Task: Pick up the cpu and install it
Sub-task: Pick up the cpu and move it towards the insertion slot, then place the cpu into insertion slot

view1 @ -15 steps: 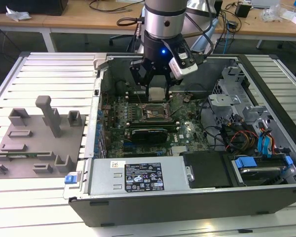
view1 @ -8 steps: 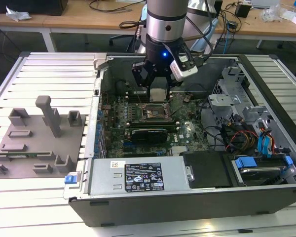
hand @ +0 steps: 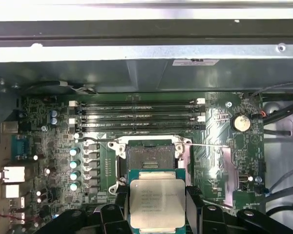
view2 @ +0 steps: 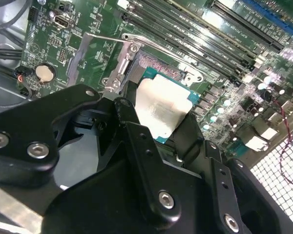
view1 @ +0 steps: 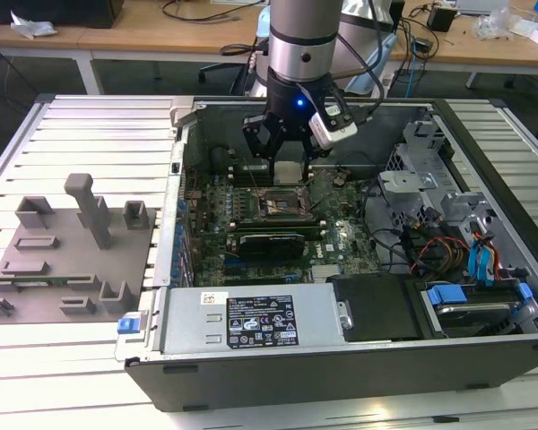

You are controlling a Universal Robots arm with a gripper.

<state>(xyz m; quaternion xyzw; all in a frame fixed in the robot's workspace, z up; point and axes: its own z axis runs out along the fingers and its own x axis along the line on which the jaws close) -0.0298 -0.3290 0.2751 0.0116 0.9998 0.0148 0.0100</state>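
Nearest, along the lower edge of the exterior view, the open computer case [view1: 341, 367], with a grey box [view1: 251, 318] bearing a white label and a blue tab [view1: 128, 323] at the box's left corner. Left of centre, on the slatted metal table [view1: 72, 376], a grey fixture plate [view1: 67, 255] with upright posts and slots. Farther in, at mid-frame, the green motherboard [view1: 251, 224] with the dark square socket [view1: 285, 206], its contact field bare in the first wrist view and a thin wire lever lying out to one side. Just above the socket in the frame, the gripper [view1: 288, 167], drawn in narrow and clamped on the cpu [view1: 288, 172], with black fingers [view2: 129, 117] pressing two opposite edges of the chip. Cpu held flat, silvery top up, off the board and not seated; in the second wrist view, overlapping part of the socket's frame. Beyond the socket, in the first wrist view, long memory slots [hand: 136, 114], then the case wall. At the exterior view's right, a metal drive cage [view1: 430, 179] and blue cables [view1: 480, 260]. Farthest, across the top of the frame, wooden desks [view1: 143, 31] strewn with cables.
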